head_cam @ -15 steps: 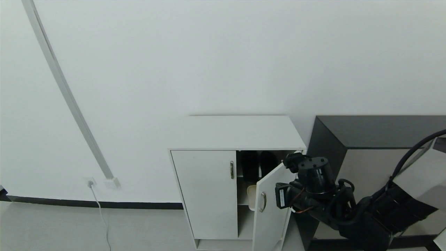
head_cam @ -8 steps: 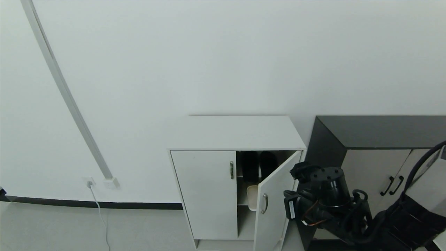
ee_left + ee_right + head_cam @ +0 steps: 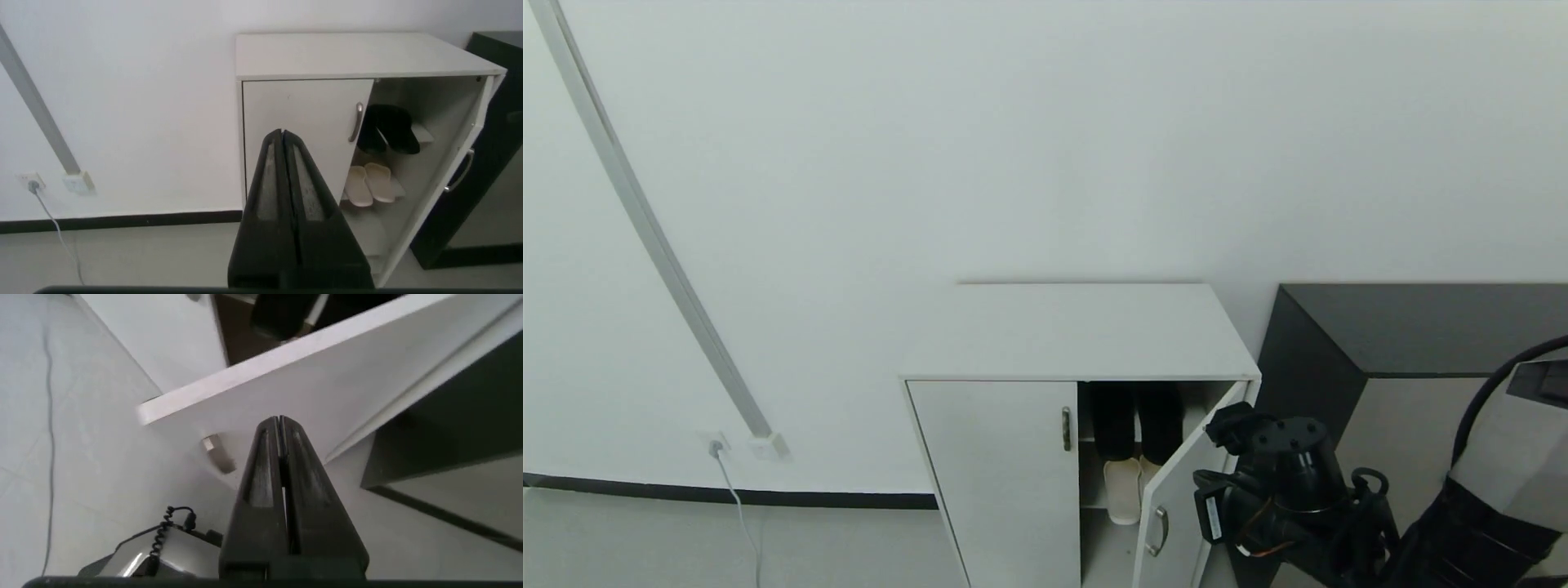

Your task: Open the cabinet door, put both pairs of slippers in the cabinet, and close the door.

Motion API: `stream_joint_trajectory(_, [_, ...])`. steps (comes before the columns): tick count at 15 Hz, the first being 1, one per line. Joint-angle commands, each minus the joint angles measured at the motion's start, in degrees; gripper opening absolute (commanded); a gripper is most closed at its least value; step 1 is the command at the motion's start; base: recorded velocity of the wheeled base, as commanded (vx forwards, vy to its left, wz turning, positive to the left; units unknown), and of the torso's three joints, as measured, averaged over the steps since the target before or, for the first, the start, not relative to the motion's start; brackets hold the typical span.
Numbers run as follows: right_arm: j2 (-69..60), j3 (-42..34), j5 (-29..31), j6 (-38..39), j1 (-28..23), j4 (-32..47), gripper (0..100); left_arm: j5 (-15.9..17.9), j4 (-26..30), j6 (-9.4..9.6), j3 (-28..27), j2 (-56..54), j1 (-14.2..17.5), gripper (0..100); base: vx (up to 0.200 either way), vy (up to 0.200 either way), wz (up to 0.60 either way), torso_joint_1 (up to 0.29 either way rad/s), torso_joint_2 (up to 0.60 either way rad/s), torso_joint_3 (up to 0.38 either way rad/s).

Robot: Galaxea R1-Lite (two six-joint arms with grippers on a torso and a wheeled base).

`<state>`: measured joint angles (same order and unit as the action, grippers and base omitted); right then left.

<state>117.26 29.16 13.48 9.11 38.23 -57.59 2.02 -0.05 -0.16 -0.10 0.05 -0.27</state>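
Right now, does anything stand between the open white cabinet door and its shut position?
Nothing visible does: the black slippers and the cream slippers lie inside the cabinet, seemingly clear of the door.

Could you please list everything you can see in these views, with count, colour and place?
cabinet: one, white, against the wall; left door shut, right door open
black slippers: one pair, black, upper shelf inside the cabinet
pale slippers: one pair, cream, shelf below the black pair
dark cabinet: one, black, right of the white cabinet
wall socket: one, white, low on the wall at left, cable plugged in
wall strip: one, grey, slanting up the wall
left gripper: one, black, fingers shut, pointing at the cabinet
right gripper: one, black, fingers shut, beside the open door
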Motion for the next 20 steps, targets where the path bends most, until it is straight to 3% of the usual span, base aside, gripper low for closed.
stream_joint_trajectory(1, [3.2,2.2,0.0,-0.1,0.2,0.0,0,0.0,0.0,-0.02,0.0,0.0,0.1,0,0.000,0.000,0.00,0.000,0.00,0.000])
stream_joint_trajectory(8, [10.2,10.2,0.0,-0.1,0.1,0.0,0,0.0,0.0,0.25,0.0,0.0,0.0,0,0.000,0.000,0.00,0.000,0.00,0.000])
stream_joint_trajectory(20, [23.7,31.3,0.0,-2.8,-3.9,0.8,0,0.0,0.0,0.25,0.1,0.0,0.0,0,0.000,0.000,0.00,0.000,0.00,0.000])
